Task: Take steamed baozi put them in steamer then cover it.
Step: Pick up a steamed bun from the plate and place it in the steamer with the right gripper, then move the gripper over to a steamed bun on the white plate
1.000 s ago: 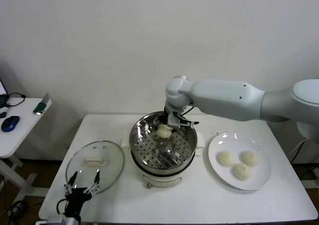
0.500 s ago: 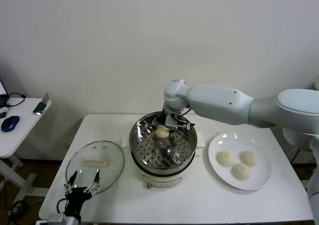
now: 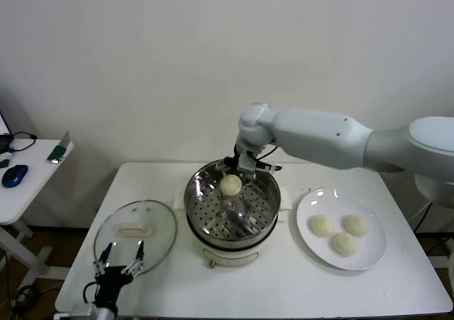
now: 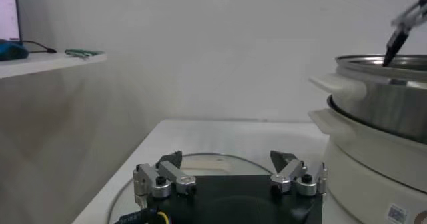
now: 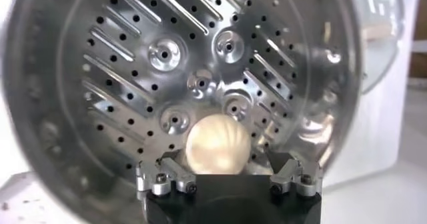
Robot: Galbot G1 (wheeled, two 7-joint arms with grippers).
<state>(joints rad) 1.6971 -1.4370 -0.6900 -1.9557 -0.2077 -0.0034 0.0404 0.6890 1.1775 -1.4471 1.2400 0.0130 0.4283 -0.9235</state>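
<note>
tabletop [image 3: 298, 284]: white, carries everything; bare strips along the near edge and between steamer and plate, and a bare far-left corner.
right arm [image 3: 333, 139]: reaches in from the right, crossing above the plate's far side to the steamer's far rim.
steamer [image 3: 206, 210]: steel basket on a white cooker base, centre of tabletop; perforated floor mostly bare, one bun on it. Near edge of the base sits back from the tabletop's near edge.
glass lid [image 3: 135, 228]: flat on the tabletop, left of the steamer, just beside its base, not touching as far as I can tell; its near-left rim comes close to the tabletop edge.
plate [image 3: 372, 260]: white, right of the steamer, a narrow bare gap between them; sits inside the right edge.
baozi on plate [image 3: 321, 225]: three, clustered centre-right of the plate, near one another; near-left part of the plate bare.
baozi in steamer [image 3: 230, 185]: lying on the floor toward the far side, clear of the wall; in the right wrist view [image 5: 217, 145] it sits free between the fingertips.
right claw [image 3: 245, 165]: over the steamer's far rim, above the bun; fingers spread wide, holding nothing.
left claw [image 3: 118, 260]: low at the near-left tabletop edge, at the lid's near rim; fingers wide apart, empty [image 4: 230, 172].
</note>
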